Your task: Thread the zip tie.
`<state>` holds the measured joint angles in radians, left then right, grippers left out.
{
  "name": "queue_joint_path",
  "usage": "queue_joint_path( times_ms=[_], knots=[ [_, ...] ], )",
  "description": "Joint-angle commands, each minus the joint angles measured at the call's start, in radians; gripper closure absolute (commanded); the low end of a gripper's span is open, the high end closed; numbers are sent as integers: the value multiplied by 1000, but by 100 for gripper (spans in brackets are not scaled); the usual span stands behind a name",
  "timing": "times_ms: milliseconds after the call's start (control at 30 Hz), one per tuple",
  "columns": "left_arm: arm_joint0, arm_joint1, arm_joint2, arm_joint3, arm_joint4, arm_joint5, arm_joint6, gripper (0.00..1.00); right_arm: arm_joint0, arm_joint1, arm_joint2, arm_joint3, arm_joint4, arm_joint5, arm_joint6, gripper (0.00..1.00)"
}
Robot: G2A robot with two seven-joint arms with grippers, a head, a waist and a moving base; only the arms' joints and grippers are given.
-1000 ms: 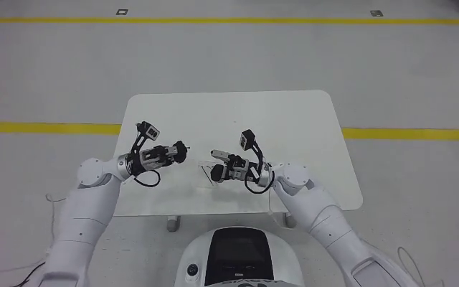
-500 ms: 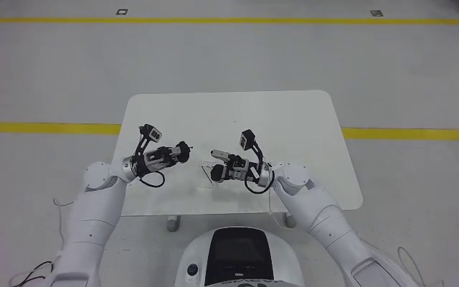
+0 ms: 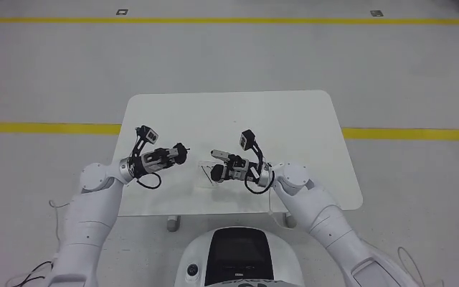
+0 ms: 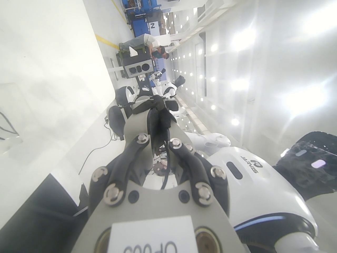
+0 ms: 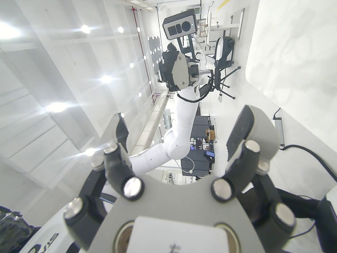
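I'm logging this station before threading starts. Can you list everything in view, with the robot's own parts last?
table: one, white, under both arms.
clear packet: one, transparent, on the table near its front edge.
black strands: count unclear, thin, black, at the packet; probably zip ties.
floor lines: two, yellow, on the grey floor, one passing behind the table, one farther off.
left gripper: one, grey and black, shut, above the table; whether it holds anything is unclear.
right gripper: one, grey and black, open, above the packet, facing the left gripper.
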<state>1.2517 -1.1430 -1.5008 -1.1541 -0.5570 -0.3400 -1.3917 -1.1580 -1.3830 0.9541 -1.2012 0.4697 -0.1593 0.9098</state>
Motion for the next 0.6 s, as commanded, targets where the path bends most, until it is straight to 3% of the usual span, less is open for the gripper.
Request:
queue_joint_path(
  times_ms=[0, 167, 567],
  knots=[
    [10, 5, -11, -4, -2, 0, 2, 100, 0, 0, 0, 0, 0, 0, 0, 0],
    [38, 17, -29, -28, -29, 0, 2, 100, 0, 0, 0, 0, 0, 0, 0, 0],
    [40, 18, -30, -29, -30, 0, 2, 100, 0, 0, 0, 0, 0, 0, 0, 0]
  ],
)
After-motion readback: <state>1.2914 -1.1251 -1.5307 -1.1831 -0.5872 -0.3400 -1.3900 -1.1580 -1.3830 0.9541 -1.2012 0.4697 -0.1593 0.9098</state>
